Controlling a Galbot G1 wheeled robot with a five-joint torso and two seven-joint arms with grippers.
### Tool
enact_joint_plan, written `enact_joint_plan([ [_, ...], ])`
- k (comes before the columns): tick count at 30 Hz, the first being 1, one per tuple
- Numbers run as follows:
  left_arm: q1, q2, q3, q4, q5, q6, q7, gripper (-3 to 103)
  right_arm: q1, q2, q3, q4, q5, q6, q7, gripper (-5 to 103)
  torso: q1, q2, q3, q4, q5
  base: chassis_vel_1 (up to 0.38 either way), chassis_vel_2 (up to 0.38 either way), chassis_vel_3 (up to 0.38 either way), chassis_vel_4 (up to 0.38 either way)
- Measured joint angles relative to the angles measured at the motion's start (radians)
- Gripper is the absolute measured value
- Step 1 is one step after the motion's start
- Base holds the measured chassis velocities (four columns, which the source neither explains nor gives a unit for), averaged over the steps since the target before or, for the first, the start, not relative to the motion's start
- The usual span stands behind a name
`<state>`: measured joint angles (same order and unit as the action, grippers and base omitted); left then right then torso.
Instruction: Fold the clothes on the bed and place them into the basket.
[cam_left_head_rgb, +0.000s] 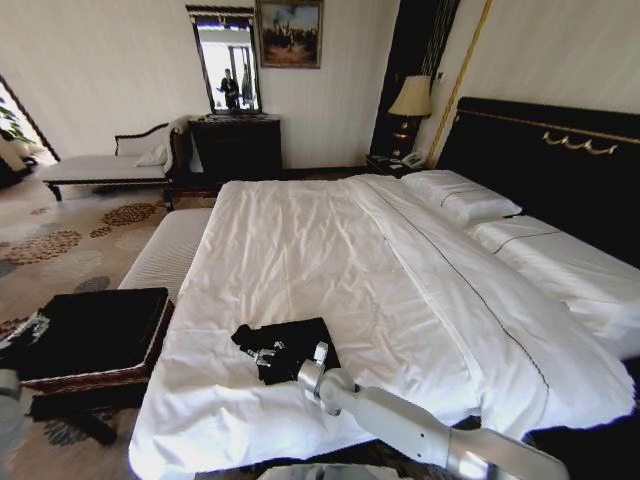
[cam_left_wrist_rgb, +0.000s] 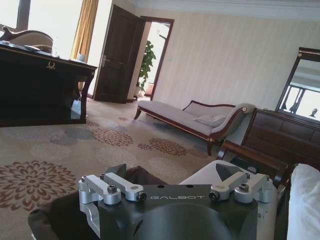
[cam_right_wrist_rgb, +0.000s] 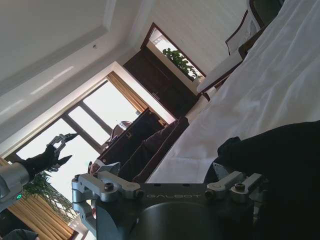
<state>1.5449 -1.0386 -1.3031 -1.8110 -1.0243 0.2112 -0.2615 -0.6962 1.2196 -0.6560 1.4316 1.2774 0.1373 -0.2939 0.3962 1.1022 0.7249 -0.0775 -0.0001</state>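
Evidently the folding was well along: the black T-shirt (cam_left_head_rgb: 285, 349) lay as a compact, soft bundle near the close edge of the bed (cam_left_head_rgb: 330, 260), on wrinkled white sheets, but nothing had reached the basket (cam_left_head_rgb: 85, 335), a low wicker box with black lining standing left of the bed. The right gripper (cam_left_head_rgb: 272, 354) hovered over the cloth; its claw was open, not pinching it. The left gripper (cam_right_wrist_rgb: 61, 149), fingers spread, hung near the basket.

"GALBOT" on both wrist housings (cam_left_wrist_rgb: 177, 197)
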Motion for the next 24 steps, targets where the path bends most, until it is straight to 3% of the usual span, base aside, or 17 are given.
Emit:
enact_joint_plan([
  [6, 0.017, -0.005, 0.0, -0.029, -0.009, -0.001, 0.008, 100, 0.001, -0.009, 0.006, 0.03, -0.034, 0.016, -0.101, 100, 0.0, 0.0, 0.0, -0.0003, 0.0001, 0.0, 0.0, 0.0, 0.0],
  [7, 0.027, -0.006, 0.007, -0.054, -0.033, -0.001, 0.015, 100, -0.003, -0.044, 0.051, 0.085, -0.03, 0.038, -0.166, 100, 0.0, 0.0, 0.0, -0.0003, 0.0002, 0.0, 0.0, 0.0, 0.0],
  [8, 0.037, -0.006, 0.012, -0.07, -0.051, -0.001, 0.02, 100, -0.004, -0.064, 0.082, 0.116, -0.02, 0.048, -0.18, 100, 0.0, 0.0, 0.0, -0.0007, 0.0001, 0.0, 0.0, 0.0, 0.0],
  [10, 0.057, -0.005, 0.022, -0.089, -0.065, -0.001, 0.034, 100, -0.005, -0.091, 0.133, 0.147, -0.008, 0.06, -0.189, 100, 0.0, 0.0, 0.0, -0.0009, 0.0004, 0.0, 0.0, 0.0, 0.0],
  [12, 0.118, -0.002, 0.064, -0.107, -0.039, -0.021, 0.085, 100, -0.004, -0.146, 0.241, 0.182, -0.002, 0.072, -0.176, 100, 0.0, 0.0, 0.0, -0.0007, 0.0007, 0.0, 0.0, 0.0, 0.0],
  [14, 0.183, -0.013, 0.146, -0.102, 0.032, -0.062, 0.148, 100, -0.008, -0.195, 0.369, 0.178, -0.021, 0.085, -0.122, 100, 0.0, 0.0, 0.0, 0.0, 0.0007, 0.0, 0.0, 0.0, 0.0],
  [15, 0.183, -0.013, 0.146, -0.102, 0.032, -0.062, 0.148, 100, -0.008, -0.195, 0.369, 0.178, -0.021, 0.085, -0.122, 100, 0.0, 0.0, 0.0, 0.0, 0.0007, 0.0, 0.0, 0.0, 0.0],
  [18, 0.245, -0.069, 0.334, -0.135, 0.084, -0.123, 0.248, 100, -0.084, -0.244, 0.622, 0.129, -0.196, 0.122, 0.107, 100, 0.0, 0.0, 0.0, 0.0001, 0.0005, 0.0, 0.0, 0.0, 0.0],
  [20, 0.248, -0.078, 0.362, -0.144, 0.089, -0.132, 0.264, 100, -0.101, -0.248, 0.651, 0.122, -0.222, 0.126, 0.135, 100, 0.0, 0.0, 0.0, -0.0002, 0.0005, 0.0, 0.0, 0.0, 0.0],
  [21, 0.251, -0.099, 0.438, -0.163, 0.093, -0.148, 0.303, 100, -0.181, -0.26, 0.771, 0.111, -0.292, 0.136, 0.219, 100, 0.0, 0.0, 0.0, -0.001, 0.0007, 0.0, 0.0, 0.0, 0.0],
  [24, 0.252, -0.111, 0.496, -0.167, 0.094, -0.164, 0.345, 100, -0.27, -0.265, 0.883, 0.122, -0.327, 0.136, 0.272, 100, 0.0, 0.0, 0.0, -0.0016, 0.0011, 0.0, 0.0, 0.0, 0.0],
])
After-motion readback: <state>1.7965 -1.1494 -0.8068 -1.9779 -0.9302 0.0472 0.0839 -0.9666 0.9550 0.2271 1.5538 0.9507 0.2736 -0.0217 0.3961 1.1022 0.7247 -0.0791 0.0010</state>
